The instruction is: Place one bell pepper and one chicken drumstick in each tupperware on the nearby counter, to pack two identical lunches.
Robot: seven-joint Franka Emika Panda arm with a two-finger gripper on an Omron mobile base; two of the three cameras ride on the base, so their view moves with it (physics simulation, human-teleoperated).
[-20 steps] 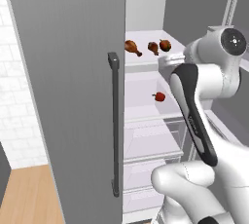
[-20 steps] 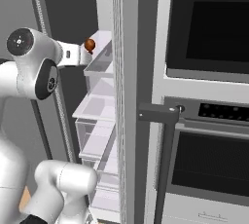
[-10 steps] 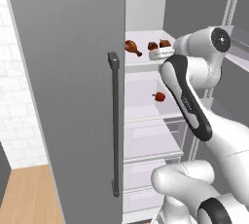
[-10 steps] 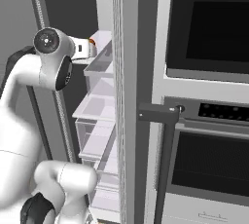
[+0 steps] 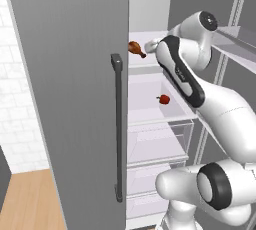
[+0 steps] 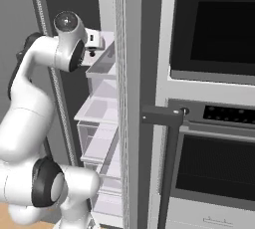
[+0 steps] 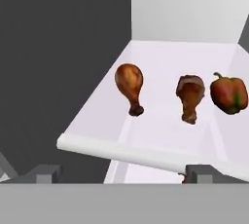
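Hand view: upper fridge shelf (image 7: pixel 160 157), smooth white w/ a rounded pale front lip running across the lower frame. On it, centre of frame, a glossy brown chicken drumstick (image 7: pixel 130 86), fat end up, bone end down; just right of it a second drumstick (image 7: pixel 190 96), darker and stubbier, then a red bell pepper (image 7: pixel 229 93) w/ green tinge and short stem at right edge. All three apart, not touching. Gripper (image 7: pixel 124 173) finger tips show as grey blocks at lower left and lower right, standing wide apart, nothing between them; they sit short of the shelf lip. Open shelf surface left of the first drumstick and in front of the row; dark fridge wall fills upper left. Left base view adds: flat grey fridge door (image 5: pixel 70 89) w/ dark vertical bar handle (image 5: pixel 117 129) covering left half; one drumstick peeks past the door edge at upper centre; another small red pepper (image 5: pixel 164 99) on a lower shelf, mid frame; clear drawers below. White arm's glossy rounded links fill the right side. Right base view adds: black oven fronts (image 6: pixel 214 98) on right, fridge door edge-on at centre.
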